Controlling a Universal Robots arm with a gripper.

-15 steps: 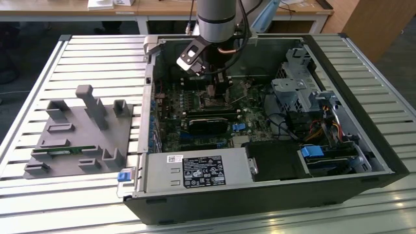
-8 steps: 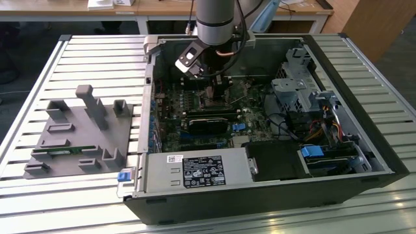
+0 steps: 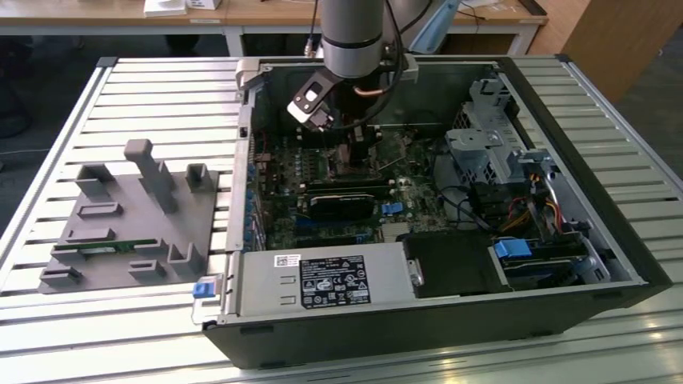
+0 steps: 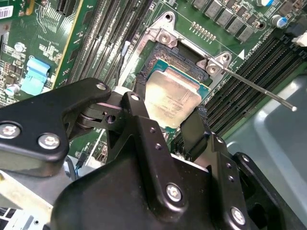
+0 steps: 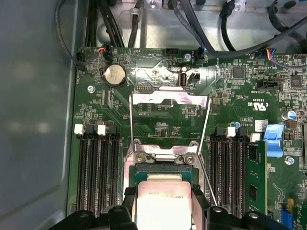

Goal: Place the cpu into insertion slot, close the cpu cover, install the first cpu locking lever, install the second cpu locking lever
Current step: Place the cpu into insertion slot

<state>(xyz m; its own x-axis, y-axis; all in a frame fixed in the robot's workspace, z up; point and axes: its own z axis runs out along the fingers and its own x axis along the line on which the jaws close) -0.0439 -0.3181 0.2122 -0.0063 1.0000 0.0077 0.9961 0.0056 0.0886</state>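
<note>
In both wrist views the cpu (image 4: 172,93) (image 5: 162,199), a silver-topped square chip, is held above the insertion slot (image 4: 165,53) (image 5: 165,167) on the green board. My gripper (image 4: 169,108) (image 5: 164,208) is shut on it, one black finger against each of two opposite edges. The cpu cover (image 5: 170,98), a thin silver frame, stands folded back beyond the slot. A thin locking lever rod (image 4: 259,88) sticks out free from the slot's corner. In the exterior view the gripper (image 3: 347,156) reaches down into the open computer case.
Long black memory slots (image 5: 96,163) (image 5: 235,163) flank the socket. The case wall (image 5: 33,120) rises close on one side. A black-labelled power supply (image 3: 320,284) and drive cage (image 3: 485,144) fill the case. A grey fixture (image 3: 128,216) sits at the exterior view's left.
</note>
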